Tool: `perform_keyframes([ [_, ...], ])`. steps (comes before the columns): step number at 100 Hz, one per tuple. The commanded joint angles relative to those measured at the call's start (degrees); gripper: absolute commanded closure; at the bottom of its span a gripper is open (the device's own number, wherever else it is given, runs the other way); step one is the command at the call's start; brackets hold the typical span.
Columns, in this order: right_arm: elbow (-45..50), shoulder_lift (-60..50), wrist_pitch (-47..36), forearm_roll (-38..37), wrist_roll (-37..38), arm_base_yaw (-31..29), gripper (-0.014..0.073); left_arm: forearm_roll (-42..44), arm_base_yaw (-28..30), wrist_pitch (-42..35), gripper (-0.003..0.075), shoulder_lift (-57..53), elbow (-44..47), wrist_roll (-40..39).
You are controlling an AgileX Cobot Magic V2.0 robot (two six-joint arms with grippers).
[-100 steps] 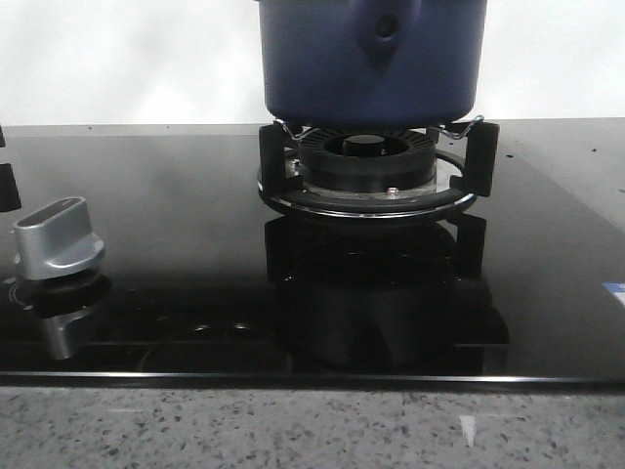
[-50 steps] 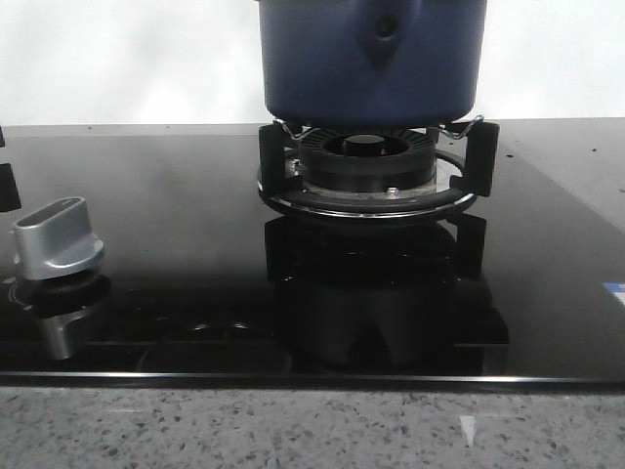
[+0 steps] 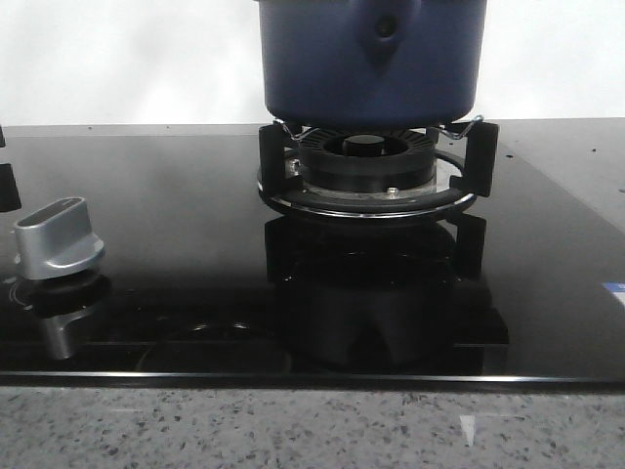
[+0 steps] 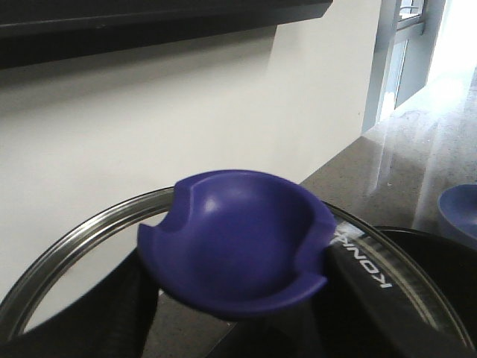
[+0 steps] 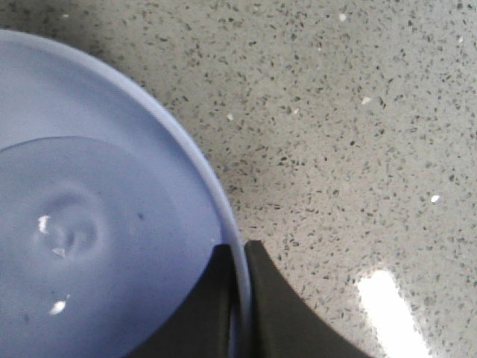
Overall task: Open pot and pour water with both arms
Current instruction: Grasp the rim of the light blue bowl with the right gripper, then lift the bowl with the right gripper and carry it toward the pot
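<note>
The dark navy pot [image 3: 371, 59] stands on the gas burner [image 3: 366, 171] at the back centre of the front view; its top is cut off by the frame. My left gripper [image 4: 238, 298] is shut on the blue knob [image 4: 238, 239] of a glass lid with a steel rim [image 4: 67, 253]; the lid is tilted, with the white wall showing behind it. My right gripper [image 5: 242, 253] is shut on the rim of a light blue bowl [image 5: 89, 224] that holds water, above the speckled counter [image 5: 343, 127]. Neither gripper shows in the front view.
A silver stove knob [image 3: 59, 239] sits at the left of the black glass cooktop [image 3: 176, 195]. The speckled counter edge [image 3: 293, 430] runs along the front. A blue bowl edge [image 4: 458, 212] shows in the left wrist view.
</note>
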Motion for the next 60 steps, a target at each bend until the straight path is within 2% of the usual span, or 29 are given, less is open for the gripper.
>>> perform_keyframes([
  [1, -2.08, -3.15, -1.35, -1.08, -0.68, -0.34, 0.0667, -5.42, 0.19, 0.88, 0.0426, -3.37, -2.29, -0.52],
  [25, -10.06, -5.64, 3.97, 3.47, -0.68, 0.65, 0.0666, -5.42, 0.19, 0.88, 0.0426, -3.37, -2.29, -0.52],
  [38, -15.71, -5.53, 7.07, 4.16, -1.65, 3.14, 0.0661, -5.42, 0.19, 0.88, 0.0426, -3.37, -2.29, -0.52],
  [60, -22.99, -5.45, 6.79, 7.36, -1.68, 9.15, 0.0655, -5.42, 0.19, 0.88, 0.0426, -3.37, -2.29, -0.52],
])
